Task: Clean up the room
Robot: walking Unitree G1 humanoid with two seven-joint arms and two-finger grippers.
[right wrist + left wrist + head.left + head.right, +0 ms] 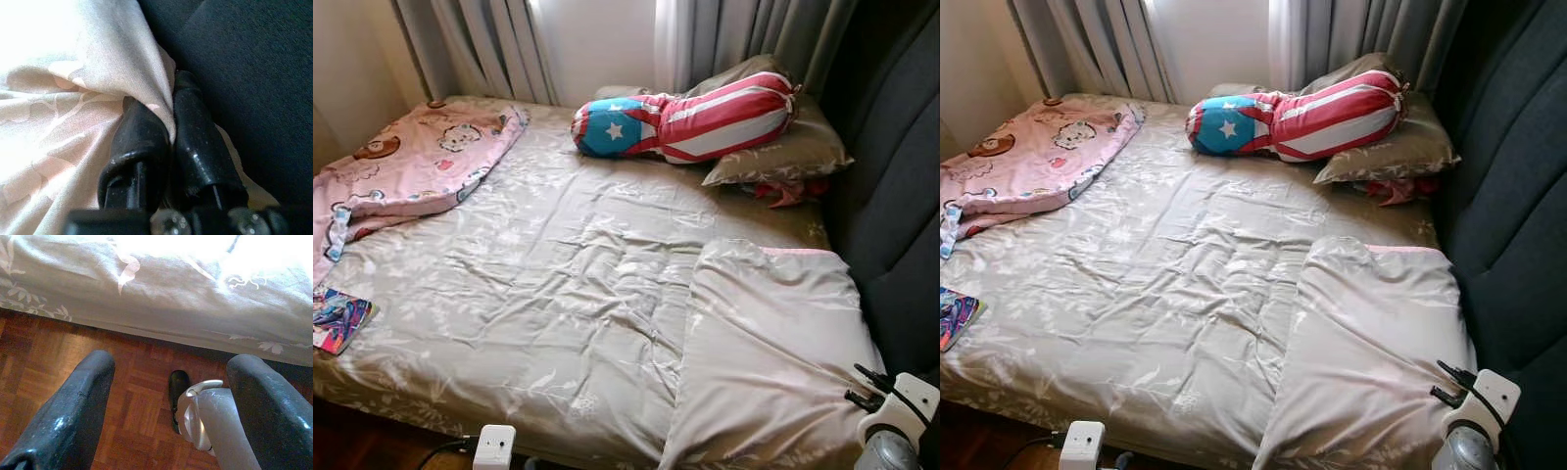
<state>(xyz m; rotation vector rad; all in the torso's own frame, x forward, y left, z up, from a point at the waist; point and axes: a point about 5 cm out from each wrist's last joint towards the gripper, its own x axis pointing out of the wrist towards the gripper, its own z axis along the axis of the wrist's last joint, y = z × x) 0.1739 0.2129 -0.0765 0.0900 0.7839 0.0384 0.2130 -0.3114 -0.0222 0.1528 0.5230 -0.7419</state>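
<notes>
Quilt (773, 343) corner, pinched in right pincer (166, 147)

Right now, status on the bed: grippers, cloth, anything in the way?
Right gripper shut on the folded quilt at its near corner, beside the dark headboard. Left gripper open, idle over the wood floor. Pink blanket and a book lie on the bed.

Silver arm, white wrist housing, right hand (168, 142): long black fingers, shiny screws at base.

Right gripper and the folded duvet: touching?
Touching. The right wrist view shows the right gripper with both fingers pinching a fold of the duvet.
</notes>
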